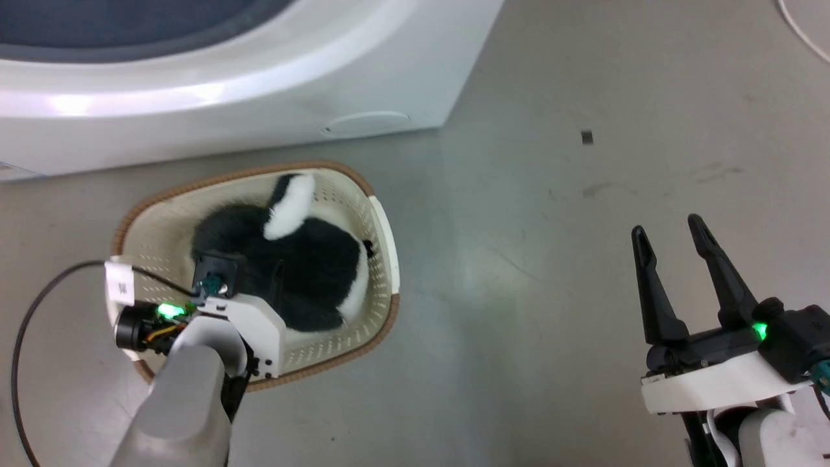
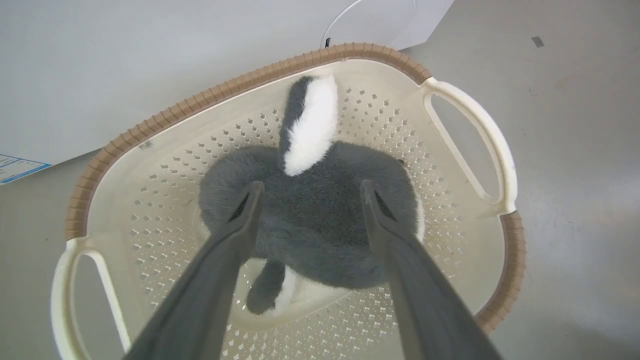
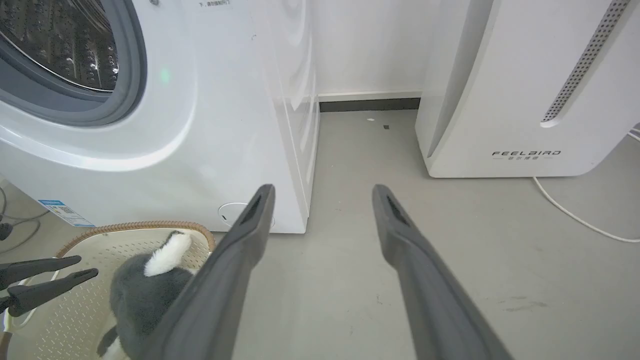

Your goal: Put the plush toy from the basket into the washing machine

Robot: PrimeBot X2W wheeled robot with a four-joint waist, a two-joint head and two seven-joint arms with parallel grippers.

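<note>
1. your left gripper (image 2: 311,185) hangs right over the basket (image 2: 150,190), fingers pointing down into it. its jaws are apart and hold nothing. the two tips straddle the dark back of the plush toy (image 2: 320,220), and you cannot tell whether they touch the fur.
2. your right gripper (image 1: 666,225) is well apart from the basket, over the bare floor (image 1: 551,292) on the basket's right. its jaws are apart and empty.
3. the plush toy lies inside the basket on the perforated bottom, dark body in the middle. a white-and-black limb reaches up the basket wall on the side toward the washing machine (image 1: 194,84).
4. the basket stands on the floor, its brown rim just beside the washing machine's front.
5. above and beyond the basket you see the porthole, a grey gasket (image 3: 75,107) around the shiny steel drum (image 3: 65,45).
6. farther off, beyond the basket and to its right, a white appliance (image 3: 500,100) stands on the floor, with a white cable (image 3: 575,215) lying beside it.
</note>
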